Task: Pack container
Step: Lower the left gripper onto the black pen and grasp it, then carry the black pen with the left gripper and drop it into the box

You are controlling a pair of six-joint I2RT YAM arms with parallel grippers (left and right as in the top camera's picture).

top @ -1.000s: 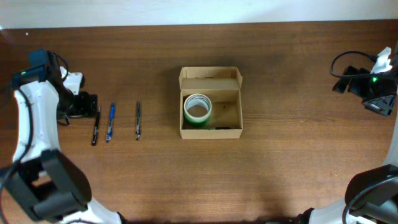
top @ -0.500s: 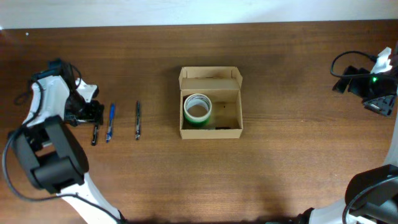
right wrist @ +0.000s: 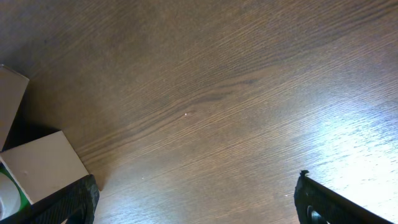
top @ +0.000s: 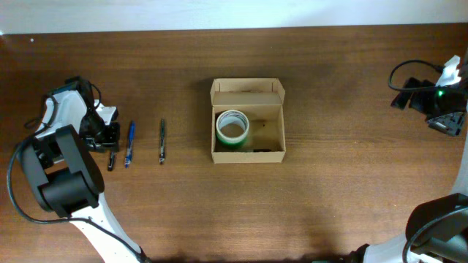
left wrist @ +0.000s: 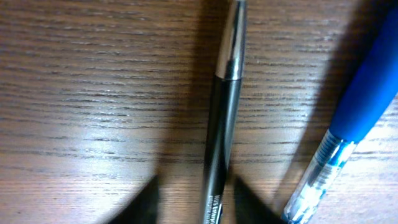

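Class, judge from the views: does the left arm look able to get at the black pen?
Probably yes. The left gripper sits right above the black pen, jaws open to either side of it. The blue pen lies beside it, apart, leaving the way free.

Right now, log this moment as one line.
left gripper open astride black pen | right gripper open, empty | container open, tape roll inside

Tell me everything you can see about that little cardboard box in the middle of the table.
The cardboard box is small, rectangular, plain tan and unmarked. It sits flat on the wooden table, near its centre, open, lid flap folded back on the far side. Inside, at the left, lies a green-and-white roll of tape; the right half looks mostly bare. Nothing else touches it.
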